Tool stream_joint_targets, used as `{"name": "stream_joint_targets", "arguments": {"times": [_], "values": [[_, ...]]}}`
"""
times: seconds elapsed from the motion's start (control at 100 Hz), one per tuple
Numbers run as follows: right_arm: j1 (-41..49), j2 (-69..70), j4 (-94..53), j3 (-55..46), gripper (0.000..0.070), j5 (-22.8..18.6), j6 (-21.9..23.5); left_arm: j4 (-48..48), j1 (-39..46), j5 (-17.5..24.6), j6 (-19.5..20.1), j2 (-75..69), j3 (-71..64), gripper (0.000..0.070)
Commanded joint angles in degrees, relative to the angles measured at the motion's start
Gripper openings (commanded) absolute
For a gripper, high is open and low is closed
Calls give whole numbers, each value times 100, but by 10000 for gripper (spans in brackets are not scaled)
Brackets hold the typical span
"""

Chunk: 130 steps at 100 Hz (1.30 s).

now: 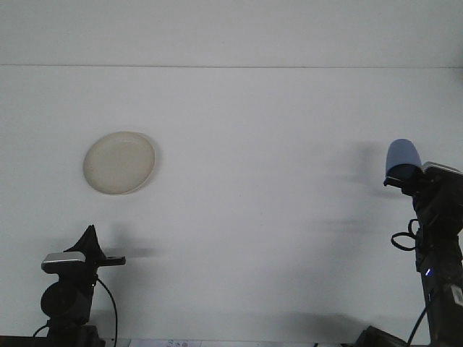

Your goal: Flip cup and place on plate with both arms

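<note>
The cream plate lies on the white table at the left. At the far right, the blue cup is up off the table, its rounded end uppermost and leaning a little left. My right gripper is shut on the cup's lower part, which hides the rim. My left gripper hangs low at the front left, below the plate and well apart from it, with nothing in it.
The table's far edge runs across the top of the view. Both arms' bases and cables stand along the near edge. A wide stretch of bare table separates the plate from the cup.
</note>
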Motion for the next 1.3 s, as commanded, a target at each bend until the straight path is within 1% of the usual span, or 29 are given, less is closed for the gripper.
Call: {"name": "stream_joint_targets", "arguments": {"times": [0.0,0.15,0.33,0.45,0.52,0.66,0.82,1.02,1.19,1.29], "values": [[267,-422,-1036,369,0,-35,356,59,7,-7,-13,-7,-111,12],[1425,-1005,-3248,1270,0,-42,238,59,7,-7,-11,-7,-111,12],[3215,-782,-5362,2208,0,-37,238,59,7,-7,-13,-7,-111,12],[4336,-474,-6022,2406,0,-37,247,59,7,-7,-13,-7,-111,12],[4970,-221,-6231,2409,0,-39,337,59,7,-7,-13,-7,-111,12],[5886,407,-6505,2413,0,-37,420,59,7,-7,-13,-7,-111,12],[6561,1143,-6701,2533,0,-13,415,59,7,-7,-13,-7,-111,12],[7049,1744,-6854,2861,0,35,393,59,7,-7,-13,-7,-111,12],[7296,2083,-7243,3167,0,487,356,59,7,-7,-13,-7,-111,12],[7326,2234,-7364,3248,0,518,258,59,7,-7,-13,-7,-111,12]]}}
